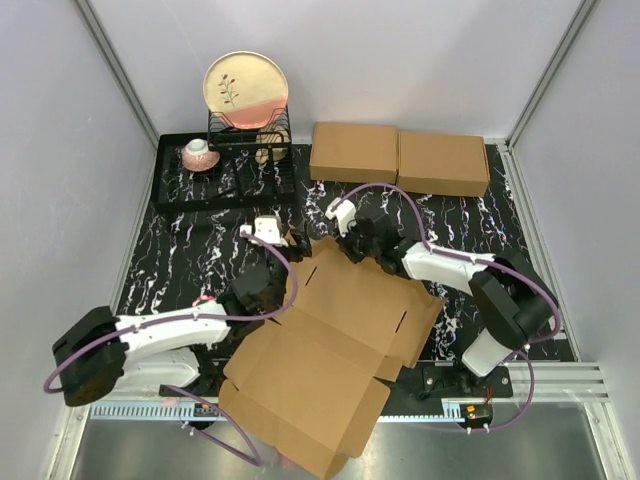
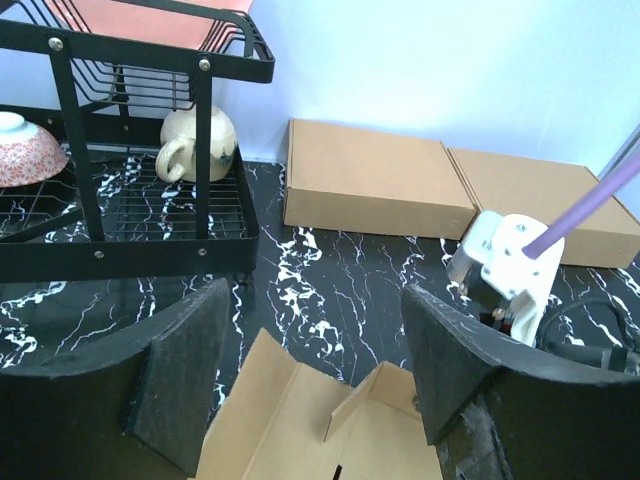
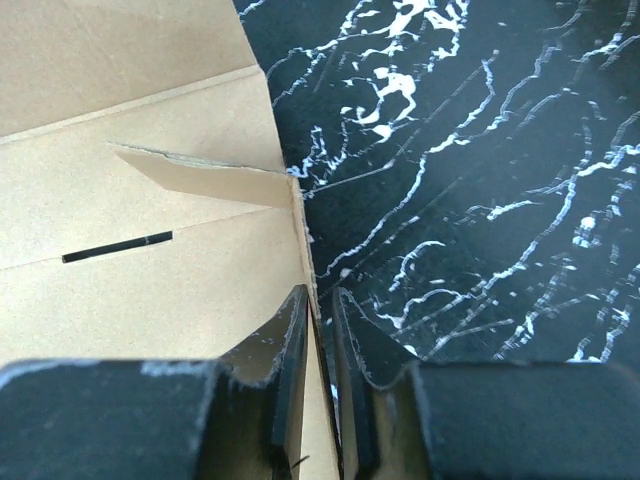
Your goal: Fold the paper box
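The paper box, a light but stiff corrugated sheet, sprawls unfolded across the bench, its near flap overhanging the front edge. The right end effector pinches a thin raised wall at the far side. The left end effector hovers wide and empty. The creases should bend readily, and flap edges look like the best hold.

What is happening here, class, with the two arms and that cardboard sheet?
Two robot arms are working on the paper box, which lies opened out on the black marbled table. The right gripper is pinched shut on one of its edges. The left gripper is open above it, holding nothing.
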{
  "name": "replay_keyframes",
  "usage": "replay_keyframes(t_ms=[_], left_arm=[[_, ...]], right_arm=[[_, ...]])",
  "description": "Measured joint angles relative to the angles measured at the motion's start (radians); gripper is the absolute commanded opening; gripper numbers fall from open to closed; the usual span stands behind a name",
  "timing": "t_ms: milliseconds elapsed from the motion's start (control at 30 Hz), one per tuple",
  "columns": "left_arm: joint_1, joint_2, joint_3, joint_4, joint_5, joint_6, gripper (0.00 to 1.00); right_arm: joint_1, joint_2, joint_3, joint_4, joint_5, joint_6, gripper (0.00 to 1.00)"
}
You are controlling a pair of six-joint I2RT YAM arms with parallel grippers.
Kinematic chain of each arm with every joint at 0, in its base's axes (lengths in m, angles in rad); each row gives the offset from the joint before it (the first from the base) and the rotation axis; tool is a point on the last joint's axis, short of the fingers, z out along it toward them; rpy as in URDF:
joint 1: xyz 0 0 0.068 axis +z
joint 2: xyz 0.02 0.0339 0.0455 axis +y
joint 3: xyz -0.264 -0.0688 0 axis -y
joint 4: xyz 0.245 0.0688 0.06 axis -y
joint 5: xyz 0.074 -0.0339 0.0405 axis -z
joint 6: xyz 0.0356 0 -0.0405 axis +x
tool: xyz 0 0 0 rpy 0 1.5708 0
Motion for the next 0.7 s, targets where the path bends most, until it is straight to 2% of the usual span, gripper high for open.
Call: replay_keyframes(t_ms=[167,333,467,700], left_arm=[[0.039,-0.068,0.103,-0.34,0.018,-0.123,0.75],[0.171,-0.114,0.098,-0.585,0.151,-0.287,0.74],[0.252,-0.136,0.093,-0.68,0.23,-0.372,0.74],[0.344,-0.116,0.094,-0.759,0.338,-0.426,0.75]], right_arm=[[0.073,-0.044,-0.017,-0.013,0.175,-0.059,0.21],[0.145,-0.092,-0.066,-0.013,0.307,-0.12,0.2],[0.181,-0.122,-0.099,-0.016,0.372,-0.148,0.2],[0.201,-0.159,-0.145,-0.01,0.413,-0.155,0.2]])
